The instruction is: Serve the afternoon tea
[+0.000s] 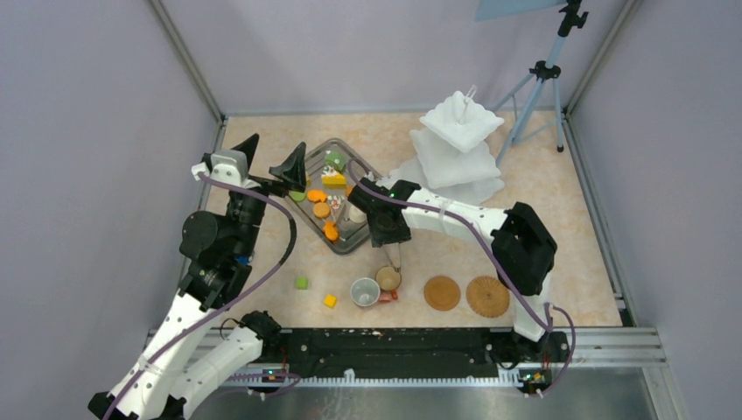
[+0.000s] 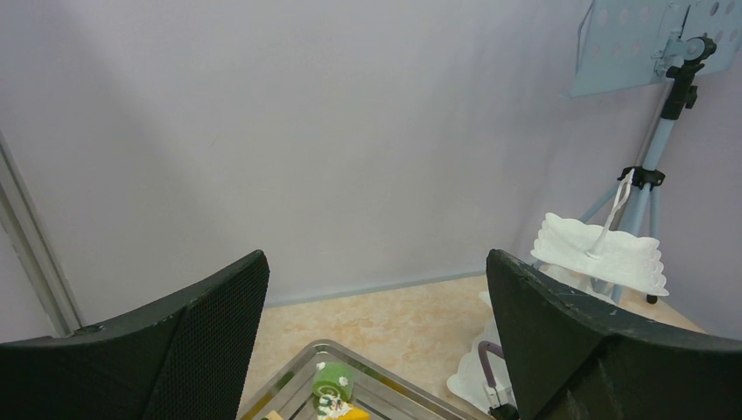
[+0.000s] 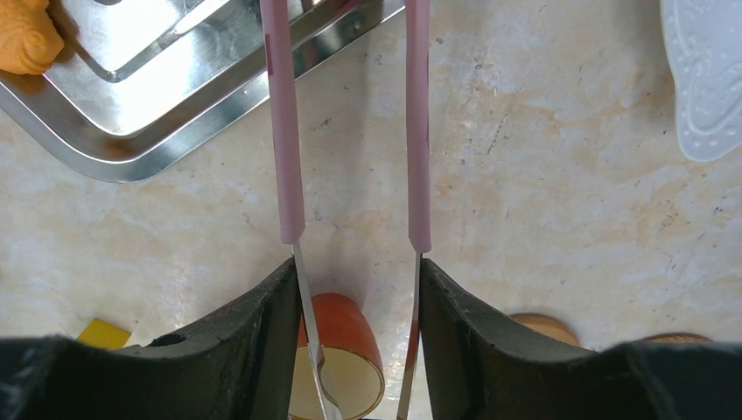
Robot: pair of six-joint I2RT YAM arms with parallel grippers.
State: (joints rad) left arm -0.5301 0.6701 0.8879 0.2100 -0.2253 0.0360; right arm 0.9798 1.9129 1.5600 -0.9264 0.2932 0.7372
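Nearest the arms' bases, two brown woven mats [image 1: 442, 293] lie side by side on the table [image 1: 560, 219], just apart. To their left stand two cups, a white cup [image 1: 365, 292] and a tan cup [image 1: 388, 278], close together with some small reddish bits beside them, too small to count. Further left are two loose cubes, one yellow cube [image 1: 330, 301] and one green cube [image 1: 302, 283]. Above the tan cup hangs the right gripper [image 3: 354, 293], its fingers clamped on one pair of pink tongs [image 3: 284, 131]. The tongs' two sleeved arms run out apart from each other over bare table toward the corner of the steel tray [image 1: 350, 243]. On that single tray lie four orange pieces [image 1: 316, 195], one yellow cake wedge [image 1: 332, 178] and one green roll [image 1: 334, 161], with a few pale pieces that are hard to make out. The left gripper [image 2: 376, 341] hovers over the tray's far left edge, jaws spread wide with nothing between them. Farthest back, to the right of the tray, stands one white stand [image 1: 459, 149] of three tiers, all bare.
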